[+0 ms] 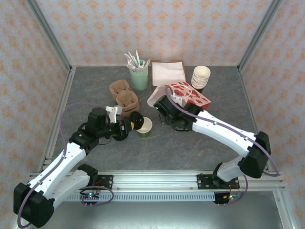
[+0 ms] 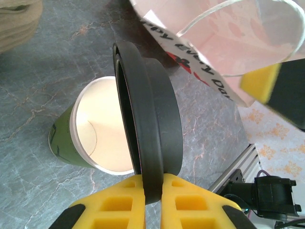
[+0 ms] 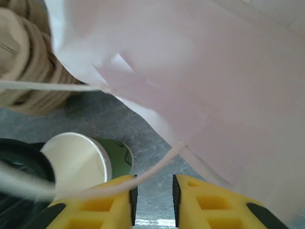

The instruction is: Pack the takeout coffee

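Left jaws clamping lid [image 2: 162, 119] on edge beside cup [image 2: 102, 129]; right jaws moving slightly apart by bag [image 3: 190, 71].

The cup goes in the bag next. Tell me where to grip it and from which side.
Probably grip the cup by its side wall just below the rim, jaws across it, coming from the right. It stands upright with no lid on, so the wall is the firm hold, and the left gripper holds the lid on edge close by its left side.
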### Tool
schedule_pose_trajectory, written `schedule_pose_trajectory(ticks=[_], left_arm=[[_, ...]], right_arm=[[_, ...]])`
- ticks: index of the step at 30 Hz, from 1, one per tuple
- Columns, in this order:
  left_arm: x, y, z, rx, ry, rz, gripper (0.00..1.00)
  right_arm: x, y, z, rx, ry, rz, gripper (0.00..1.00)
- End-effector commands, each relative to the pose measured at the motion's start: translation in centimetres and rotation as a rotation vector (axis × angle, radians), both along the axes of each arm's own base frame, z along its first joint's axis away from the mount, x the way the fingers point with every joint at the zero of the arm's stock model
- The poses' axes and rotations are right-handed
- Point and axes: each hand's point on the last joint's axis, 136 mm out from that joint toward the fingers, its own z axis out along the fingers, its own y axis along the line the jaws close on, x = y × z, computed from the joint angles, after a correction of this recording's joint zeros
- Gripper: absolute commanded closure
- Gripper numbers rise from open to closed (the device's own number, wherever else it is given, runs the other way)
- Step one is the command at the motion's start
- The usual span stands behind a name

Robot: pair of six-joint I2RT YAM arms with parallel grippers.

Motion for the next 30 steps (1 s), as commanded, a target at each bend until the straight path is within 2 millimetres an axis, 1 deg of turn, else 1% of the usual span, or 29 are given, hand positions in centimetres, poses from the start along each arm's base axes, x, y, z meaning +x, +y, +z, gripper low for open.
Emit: schedule_pose_trajectory(ticks=[1,3,8,10,12,13,15,16,19,21,23,26,30], left_arm=[[0.3,-0.2,0.4,-0.026,-0.012,-0.001,0.88],[0.3,-0.2,0.3,-0.028,-0.009,-0.002,0.88],[0.2,-0.1,0.0,-0.022,-0.001,-0.003,0.88],[0.2,-0.1,0.0,-0.021,-0.001,-0.003,0.88],[0.2,-0.1,0.0,-0.020,-0.004,-0.001,0.88],[0.3,-0.1,0.0,-0.020,-0.005,0.000,0.88],[0.3,-0.1,0.1,-0.020,-0.011,0.001,0.88],[0.4,-0.1,0.1,-0.020,-0.010,0.002,0.88],[0.3,0.0,0.0,-0.012,-0.007,0.003,0.88],[0.2,0.1,-0.1,-0.002,-0.006,0.003,0.88],[0.1,0.1,0.1,-0.005,-0.007,0.000,0.88],[0.0,0.2,0.2,-0.003,-0.007,0.002,0.88],[-0.2,0.3,0.1,-0.004,0.001,0.002,0.88]], right_arm=[[0.5,-1.9,2.9,-0.004,-0.077,-0.053,0.72],[0.6,-2.5,3.4,-0.013,-0.095,-0.060,0.71],[0.5,-3.4,5.1,0.006,-0.123,-0.061,0.70],[0.4,-3.0,5.7,0.014,-0.132,-0.014,0.69],[0.3,-2.4,5.9,0.005,-0.140,0.045,0.68],[0.3,-2.2,5.6,-0.017,-0.144,0.079,0.67],[0.2,-2.0,4.4,-0.070,-0.145,0.132,0.64],[0.1,-2.1,3.5,-0.102,-0.143,0.151,0.61],[-0.1,-1.4,1.3,-0.142,-0.144,0.213,0.52],[0.0,-0.9,0.1,-0.170,-0.137,0.240,0.48],[0.1,-0.7,-0.6,-0.211,-0.144,0.253,0.44],[0.5,-0.1,-2.3,-0.245,-0.139,0.288,0.40],[0.5,0.8,-4.0,-0.286,-0.116,0.328,0.36]])
